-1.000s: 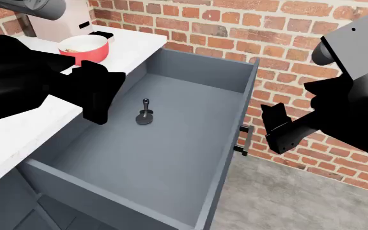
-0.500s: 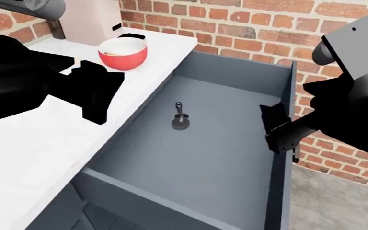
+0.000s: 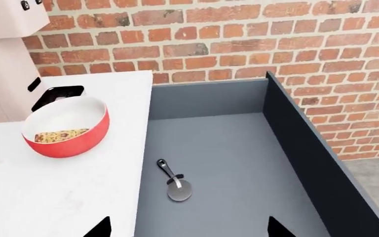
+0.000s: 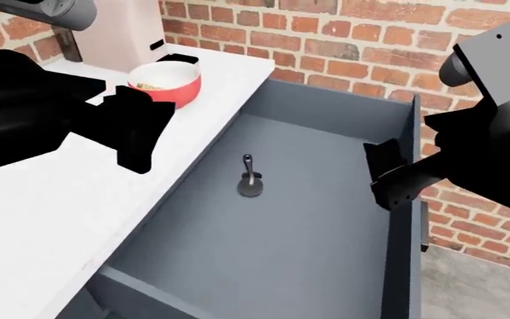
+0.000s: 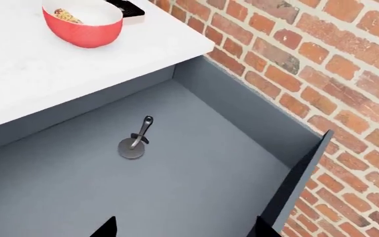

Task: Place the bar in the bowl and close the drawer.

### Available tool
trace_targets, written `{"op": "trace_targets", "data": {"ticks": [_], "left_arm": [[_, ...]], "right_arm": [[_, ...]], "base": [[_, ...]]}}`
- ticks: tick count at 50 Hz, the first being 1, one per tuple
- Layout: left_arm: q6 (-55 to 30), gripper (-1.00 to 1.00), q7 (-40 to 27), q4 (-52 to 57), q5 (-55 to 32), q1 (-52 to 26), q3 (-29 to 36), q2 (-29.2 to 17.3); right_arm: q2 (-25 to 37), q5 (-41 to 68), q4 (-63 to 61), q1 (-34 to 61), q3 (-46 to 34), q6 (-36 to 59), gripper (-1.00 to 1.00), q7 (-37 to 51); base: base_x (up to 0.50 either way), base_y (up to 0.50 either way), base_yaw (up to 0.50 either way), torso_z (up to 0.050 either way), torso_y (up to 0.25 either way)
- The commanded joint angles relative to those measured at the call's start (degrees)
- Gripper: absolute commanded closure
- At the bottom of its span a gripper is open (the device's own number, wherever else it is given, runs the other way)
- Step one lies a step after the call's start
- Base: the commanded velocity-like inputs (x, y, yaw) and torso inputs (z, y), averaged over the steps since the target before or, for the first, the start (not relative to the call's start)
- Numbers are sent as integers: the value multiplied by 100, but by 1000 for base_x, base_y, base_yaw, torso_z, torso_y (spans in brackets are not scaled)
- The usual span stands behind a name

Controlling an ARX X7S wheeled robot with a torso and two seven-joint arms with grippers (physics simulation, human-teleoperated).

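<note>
With the tan, grainy snack bar (image 3: 60,135) already lying inside the glossy red, white-lined bowl (image 3: 66,127) at the far left of the white table (image 4: 51,199), only the wide slate-grey drawer (image 4: 273,239) remains, gaping open. Right gripper (image 4: 388,174) hovers at its right wall; left gripper (image 4: 135,129) hangs over the table, both jaws empty, and their spread is hard to judge from these dark silhouettes. Risks now: a push off the wall could skew the drawer, the small silver round-headed utensil (image 4: 250,181) may slide, and the left arm could nudge the bowl.
</note>
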Motion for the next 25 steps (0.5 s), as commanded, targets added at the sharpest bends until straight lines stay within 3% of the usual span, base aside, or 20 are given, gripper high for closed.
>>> {"op": "trace_targets", "data": {"ticks": [1, 12, 25], "left_arm": [[24, -100, 2, 16, -5, -31, 42, 3], [26, -100, 31, 19, 62, -23, 69, 5], [40, -100, 73, 28, 103, -15, 89, 0]], "right_arm": [[3, -91, 5, 0, -2, -8, -100, 153], [22, -294, -82, -51, -27, -13, -100, 308], [16, -337, -129, -71, -32, 79, -100, 229]], "base": [[0, 0, 0, 0, 0], [0, 0, -6, 0, 0], [-5, 14, -498, 0, 0]]}}
